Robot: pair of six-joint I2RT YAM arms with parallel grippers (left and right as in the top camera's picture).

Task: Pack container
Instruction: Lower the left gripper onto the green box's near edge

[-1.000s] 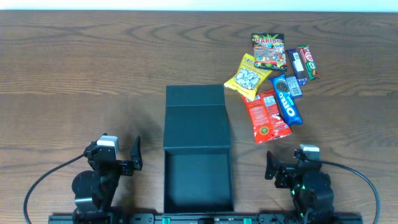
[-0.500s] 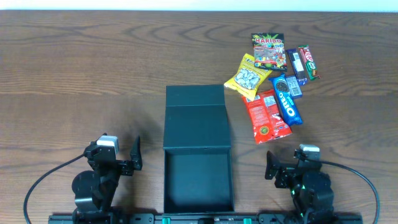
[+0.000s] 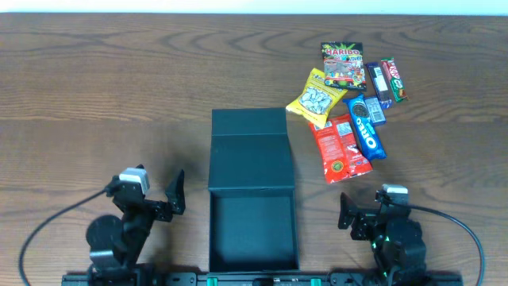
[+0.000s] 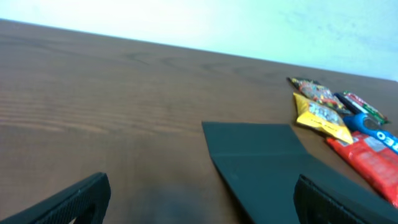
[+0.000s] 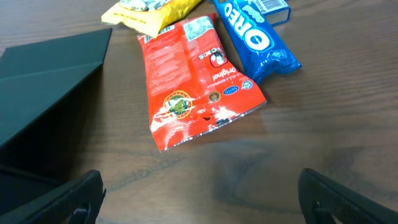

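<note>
The container [image 3: 252,191] sits at the middle of the surface's [image 3: 95,95] near edge, lid flap laid open, cavity showing only its bare floor. Snack packets [image 3: 341,147] lie toward the far right corner. Left gripper [image 3: 152,199] and right gripper [image 3: 369,216] flank it, both released.

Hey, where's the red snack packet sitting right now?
In the overhead view, the red snack packet lies on the robot's right side, just right of the container. The blue Oreo pack is beside it and the yellow packet lies just beyond it.
</note>
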